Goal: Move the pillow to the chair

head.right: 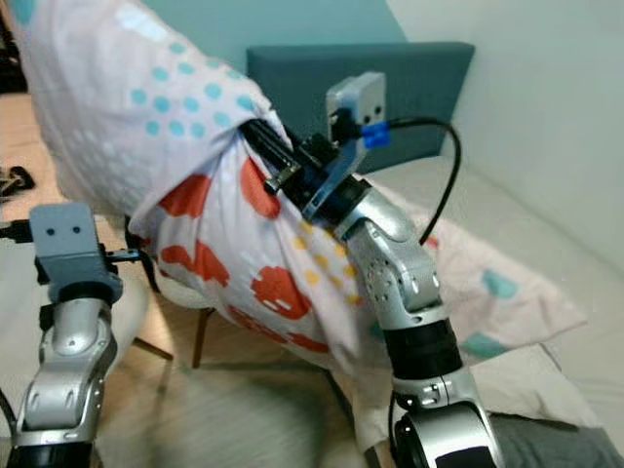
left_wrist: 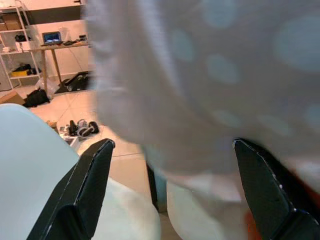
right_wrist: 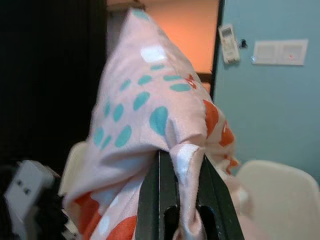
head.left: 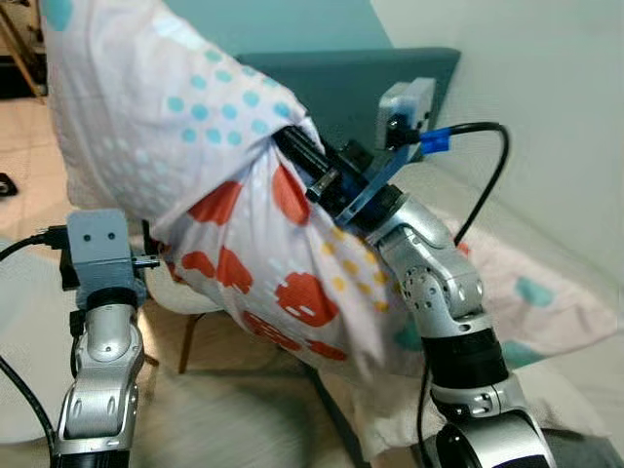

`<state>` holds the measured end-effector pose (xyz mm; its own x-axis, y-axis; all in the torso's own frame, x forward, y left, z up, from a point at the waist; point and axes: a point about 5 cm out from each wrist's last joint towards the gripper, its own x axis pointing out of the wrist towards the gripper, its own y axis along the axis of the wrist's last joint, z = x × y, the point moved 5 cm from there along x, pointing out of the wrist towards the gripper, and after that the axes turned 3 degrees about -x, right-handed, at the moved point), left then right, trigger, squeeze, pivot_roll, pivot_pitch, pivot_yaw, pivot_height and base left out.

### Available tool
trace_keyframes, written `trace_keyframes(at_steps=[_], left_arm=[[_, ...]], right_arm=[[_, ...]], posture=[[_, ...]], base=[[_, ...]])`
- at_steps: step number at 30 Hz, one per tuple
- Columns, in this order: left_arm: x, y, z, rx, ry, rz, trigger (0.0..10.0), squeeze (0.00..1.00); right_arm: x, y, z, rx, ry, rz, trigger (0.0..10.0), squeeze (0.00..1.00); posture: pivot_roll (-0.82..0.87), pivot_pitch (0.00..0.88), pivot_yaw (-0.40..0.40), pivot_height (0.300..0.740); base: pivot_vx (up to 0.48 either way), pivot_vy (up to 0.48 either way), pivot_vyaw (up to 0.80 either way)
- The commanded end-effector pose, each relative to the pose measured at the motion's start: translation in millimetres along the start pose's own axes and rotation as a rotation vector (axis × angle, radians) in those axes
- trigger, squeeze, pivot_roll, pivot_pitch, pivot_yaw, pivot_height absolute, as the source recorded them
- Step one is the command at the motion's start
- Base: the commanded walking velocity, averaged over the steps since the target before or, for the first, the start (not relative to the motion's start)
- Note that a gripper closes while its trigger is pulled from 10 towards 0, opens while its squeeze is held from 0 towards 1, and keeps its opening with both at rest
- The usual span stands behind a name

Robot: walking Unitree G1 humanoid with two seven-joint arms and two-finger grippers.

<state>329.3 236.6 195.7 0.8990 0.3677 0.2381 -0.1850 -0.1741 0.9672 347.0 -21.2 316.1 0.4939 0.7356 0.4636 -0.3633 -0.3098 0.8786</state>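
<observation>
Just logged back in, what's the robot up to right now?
The right gripper is pinched shut on a fold of the patterned pillow, holding it up in the air. The left gripper is open beneath the hanging fabric, not gripping it. The white chair sits below; the pillow isn't on it yet.

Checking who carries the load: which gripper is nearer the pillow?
Right. The right gripper is shut on a fold of the pillow; the left gripper hangs open just beneath it.
</observation>
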Motion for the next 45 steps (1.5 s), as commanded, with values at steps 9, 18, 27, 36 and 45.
trace_keyframes(at_steps=[9, 18, 27, 36, 45], left_arm=[[-2.4, 2, 10.5, -0.012, -0.041, 0.002, 10.0, 0.0], [-2.0, 3, 13.7, -0.018, -0.049, 0.002, 10.0, 0.0], [-1.9, 3, 16.7, -0.021, -0.064, 0.001, 10.0, 0.0], [-1.9, -2, 24.2, -0.07, -0.087, -0.026, 10.0, 0.0], [-3.3, -5, 28.3, -0.102, -0.105, -0.038, 10.0, 0.0]], right_arm=[[-0.5, 2, -3.4, -0.014, 0.019, 0.006, 10.0, 0.0], [-1.2, -2, -4.7, -0.02, 0.015, -0.006, 10.0, 0.0], [-3.8, -8, 6.7, -0.064, -0.045, -0.043, 10.0, 0.0], [-6.9, -13, 22.1, -0.134, -0.102, -0.09, 10.0, 0.0], [-7.7, -19, 19.6, -0.183, -0.079, -0.122, 10.0, 0.0]], posture=[[0.01, 0.0, -0.111, 0.74], [0.01, 0.0, -0.108, 0.74], [0.01, 0.0, -0.108, 0.74], [0.0, 0.0, -0.108, 0.74], [0.0, 0.0, -0.109, 0.74]], base=[[0.48, 0.0, 0.43], [0.48, 0.0, 0.44], [0.48, 0.0, 0.0], [0.279, 0.0, 0.0], [0.0, 0.0, 0.0]])
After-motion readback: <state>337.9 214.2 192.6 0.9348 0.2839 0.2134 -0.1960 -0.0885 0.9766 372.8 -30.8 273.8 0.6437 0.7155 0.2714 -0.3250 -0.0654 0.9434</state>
